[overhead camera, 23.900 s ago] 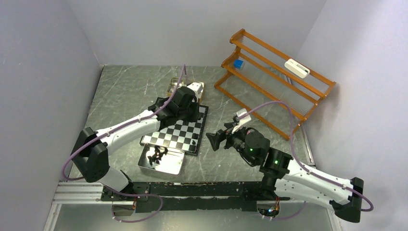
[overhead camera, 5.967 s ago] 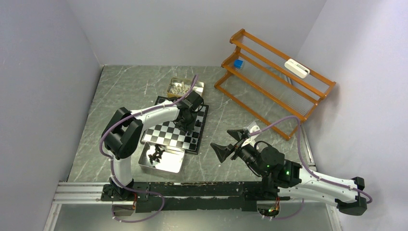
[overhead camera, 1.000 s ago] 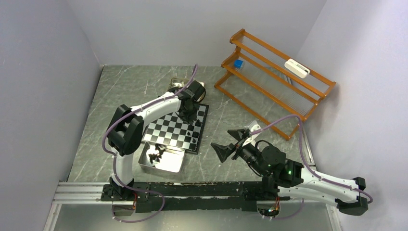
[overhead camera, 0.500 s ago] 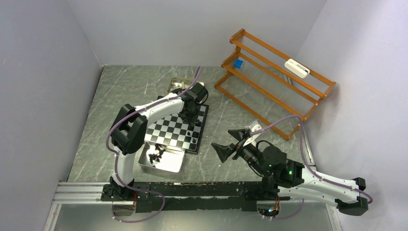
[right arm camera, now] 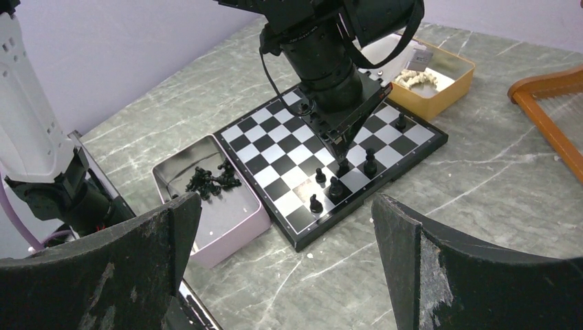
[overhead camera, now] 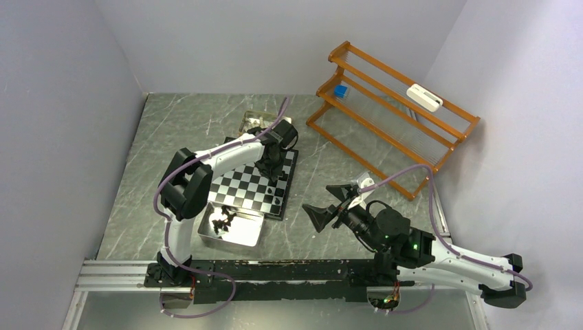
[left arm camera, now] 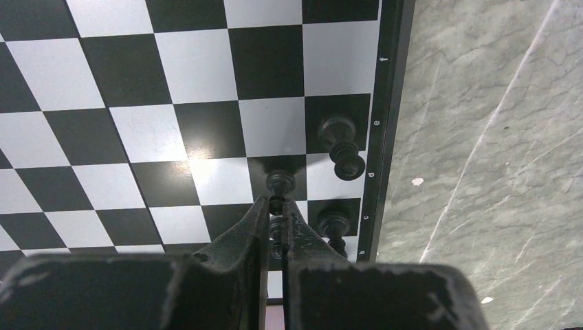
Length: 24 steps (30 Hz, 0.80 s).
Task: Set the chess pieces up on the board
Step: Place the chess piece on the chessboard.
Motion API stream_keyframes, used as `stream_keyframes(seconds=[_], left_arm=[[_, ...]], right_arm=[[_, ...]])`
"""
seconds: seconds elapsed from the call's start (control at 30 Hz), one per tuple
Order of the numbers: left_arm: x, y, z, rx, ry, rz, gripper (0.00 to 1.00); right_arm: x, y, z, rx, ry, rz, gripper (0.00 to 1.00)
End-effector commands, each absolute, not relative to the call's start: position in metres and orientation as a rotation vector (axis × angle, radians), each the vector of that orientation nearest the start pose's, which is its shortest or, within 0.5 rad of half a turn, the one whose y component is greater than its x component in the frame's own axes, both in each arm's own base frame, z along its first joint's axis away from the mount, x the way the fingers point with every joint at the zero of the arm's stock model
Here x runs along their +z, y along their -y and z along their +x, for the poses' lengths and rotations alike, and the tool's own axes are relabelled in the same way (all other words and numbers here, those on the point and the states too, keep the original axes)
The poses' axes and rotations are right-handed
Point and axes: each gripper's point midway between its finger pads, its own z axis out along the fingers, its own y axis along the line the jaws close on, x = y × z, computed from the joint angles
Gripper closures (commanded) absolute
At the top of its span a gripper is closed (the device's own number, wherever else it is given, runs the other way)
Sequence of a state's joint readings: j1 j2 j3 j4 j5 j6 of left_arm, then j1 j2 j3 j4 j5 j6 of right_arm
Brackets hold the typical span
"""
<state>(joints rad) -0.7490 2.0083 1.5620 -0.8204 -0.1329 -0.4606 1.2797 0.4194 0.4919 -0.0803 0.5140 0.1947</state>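
The chequered board (overhead camera: 240, 187) lies mid-table. My left gripper (overhead camera: 270, 167) hangs over the board's right side, shut on a black chess piece (left arm camera: 279, 183) that stands on or just above a square. In the right wrist view the gripper (right arm camera: 340, 152) is directly above that piece (right arm camera: 342, 168). Several other black pieces (left arm camera: 340, 148) stand on nearby squares by the board's lettered edge. More black pieces (overhead camera: 223, 220) lie in the silver tray (overhead camera: 246, 237). Cream-white pieces (right arm camera: 416, 77) lie in a small tray (right arm camera: 447, 86). My right gripper (overhead camera: 328, 208) is open and empty, right of the board.
An orange wire rack (overhead camera: 392, 117) stands at the back right, holding a blue block (overhead camera: 339, 90) and a white device (overhead camera: 424, 97). Grey walls close in the left, back and right. The silver tray touches the board's near edge.
My left arm's elbow has swung slightly right while its gripper stays over the board's right side. The right arm has moved slightly.
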Motion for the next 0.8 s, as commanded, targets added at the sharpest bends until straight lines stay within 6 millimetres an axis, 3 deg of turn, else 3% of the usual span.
stream_keyframes(seconds=[0.0,0.4,0.77], left_arm=[[0.0532,0.2860,0.3105,-0.081,-2.785,0.381,0.92],[0.0483,0.2838,0.3083,-0.059,-2.798,0.388,0.90],[0.0488,0.2845,0.3095,-0.054,-2.797,0.386,0.80]], right_arm=[[0.2664,-0.2119,0.1484,0.757,-1.539,-0.424,0.00],[0.2651,-0.2143,0.1486,0.754,-1.539,-0.432,0.00],[0.2647,-0.2137,0.1487,0.753,-1.538,-0.432,0.00]])
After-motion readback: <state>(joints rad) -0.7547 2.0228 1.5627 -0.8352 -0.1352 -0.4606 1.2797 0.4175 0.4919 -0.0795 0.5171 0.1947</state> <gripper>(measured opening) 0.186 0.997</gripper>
